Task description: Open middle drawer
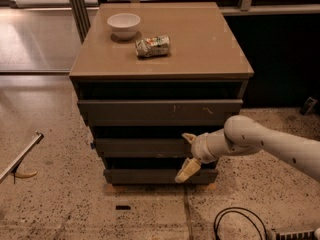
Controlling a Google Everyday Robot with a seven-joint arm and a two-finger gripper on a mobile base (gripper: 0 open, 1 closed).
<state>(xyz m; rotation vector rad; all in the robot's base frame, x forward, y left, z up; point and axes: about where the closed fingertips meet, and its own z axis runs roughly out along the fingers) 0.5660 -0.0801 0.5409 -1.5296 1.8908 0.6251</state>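
Observation:
A brown cabinet (pixel 160 59) holds three dark drawer fronts stacked one above another. The top front (pixel 160 112) is the largest and has pale scratch marks. The middle drawer (pixel 140 147) is a plain flat dark front below it, closed. The bottom front (pixel 145 176) is the narrowest. My gripper (pixel 186 155) comes in from the right on a white arm (pixel 270 144). It is open, with one pale finger (pixel 188 137) at the top edge of the middle drawer's front and the other finger (pixel 184 171) hanging below it, over the bottom front.
A white bowl (pixel 123 25) and a crumpled drink can (pixel 153 46) sit on the cabinet top. A black cable (pixel 235 223) coils on the speckled floor at the front right. A metal bar (pixel 20 156) lies on the floor at the left.

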